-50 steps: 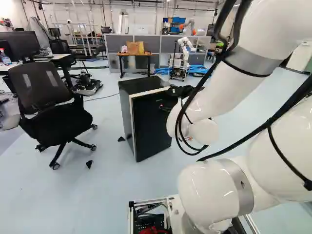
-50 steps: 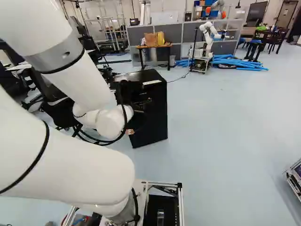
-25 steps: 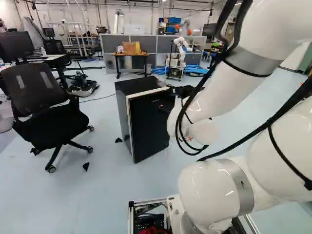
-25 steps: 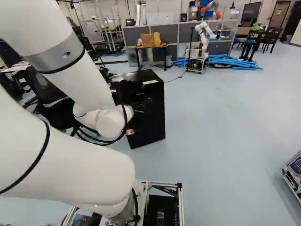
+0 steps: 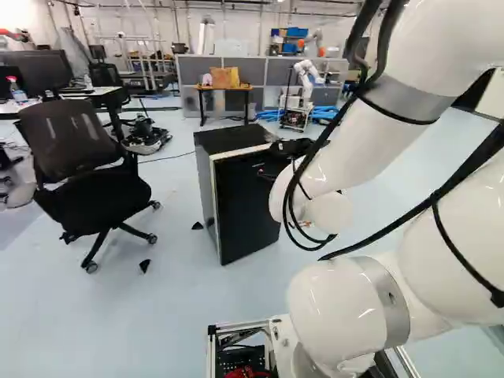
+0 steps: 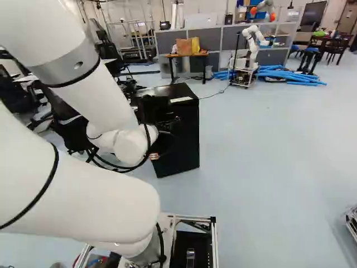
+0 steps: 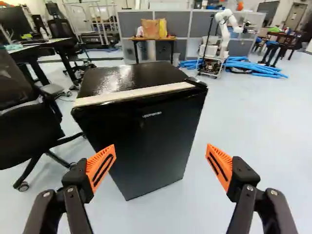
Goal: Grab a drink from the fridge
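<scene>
My gripper is largely hidden in both base views: my own arm covers much of it in the left base view, and in the right base view its black parts merge with the dark fridge. The wrist view is plainer, where the fingers stand wide apart with nothing gripped, their orange pads both in sight. The fridge stands ahead of them; one finger overlaps its front in that view while the other shows against bare floor, and how near they are to the door I cannot judge. The door looks shut, a pale strip running along its top edge, so whatever is inside is hidden and I cannot say where the drink is. In the left base view my arm cuts off the right part of the fridge's front. An office chair stands beside the fridge, whole there but cut off in the wrist view. Beyond, near grey partitions, are a small table with bags on it, another robot and blue tubes partly behind its cart. At the right edge of the right base view, only part of a metal-edged object shows, too little to name.
</scene>
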